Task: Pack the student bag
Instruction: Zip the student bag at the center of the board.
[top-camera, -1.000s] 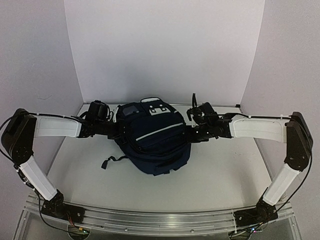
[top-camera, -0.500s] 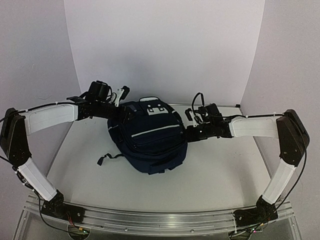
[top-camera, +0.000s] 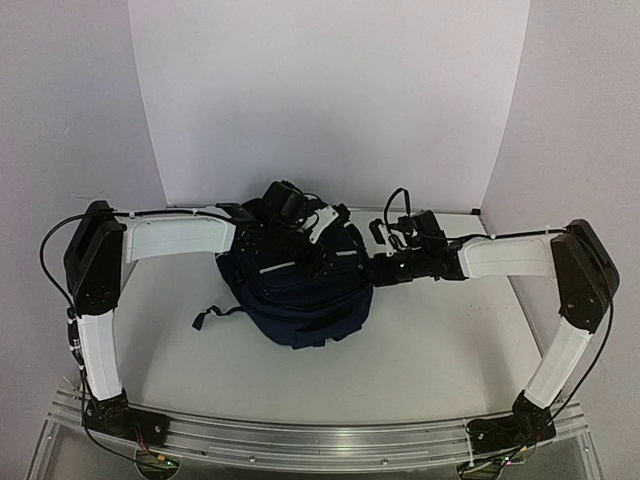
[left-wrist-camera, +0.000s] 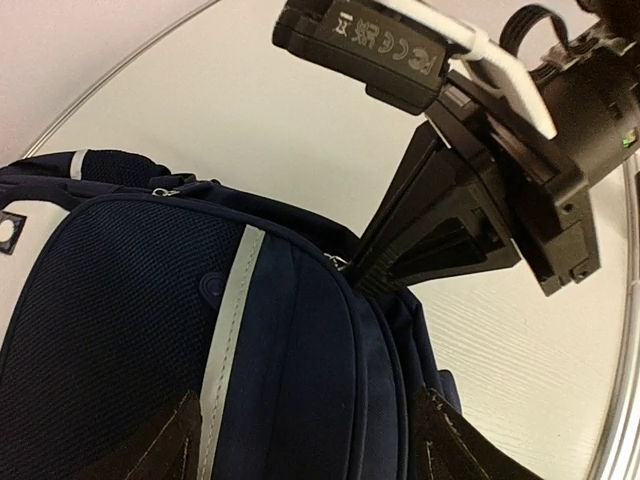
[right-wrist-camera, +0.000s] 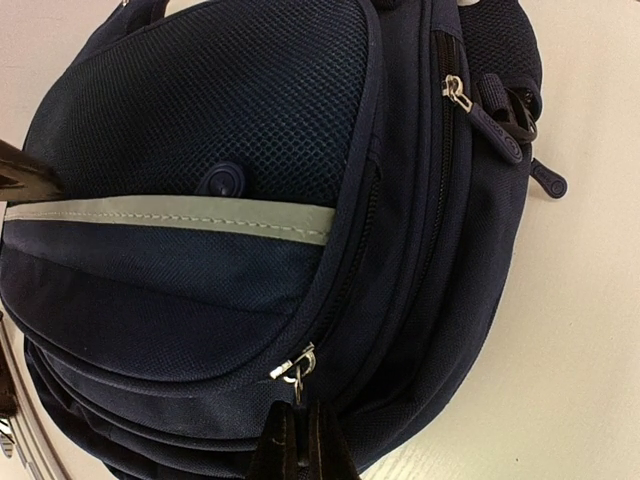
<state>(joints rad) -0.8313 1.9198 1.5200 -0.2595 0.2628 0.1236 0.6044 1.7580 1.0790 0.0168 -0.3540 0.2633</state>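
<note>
While the navy student bag (top-camera: 295, 290) lies zipped mid-worktop (top-camera: 430, 340), contents hidden, a grey stripe (right-wrist-camera: 170, 212) crossing its mesh pocket (right-wrist-camera: 230, 90), the right hand (right-wrist-camera: 298, 415) pinches a zipper pull (right-wrist-camera: 293, 368); the left hand (left-wrist-camera: 305, 445) hovers above, spread wide and holding nothing.

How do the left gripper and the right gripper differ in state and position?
The left gripper is open, fingers apart above the student bag, holding nothing; the right gripper is shut on a zipper pull. The left gripper hangs over the bag, while the right gripper meets it at its right edge. Both are at the same bag.
</note>
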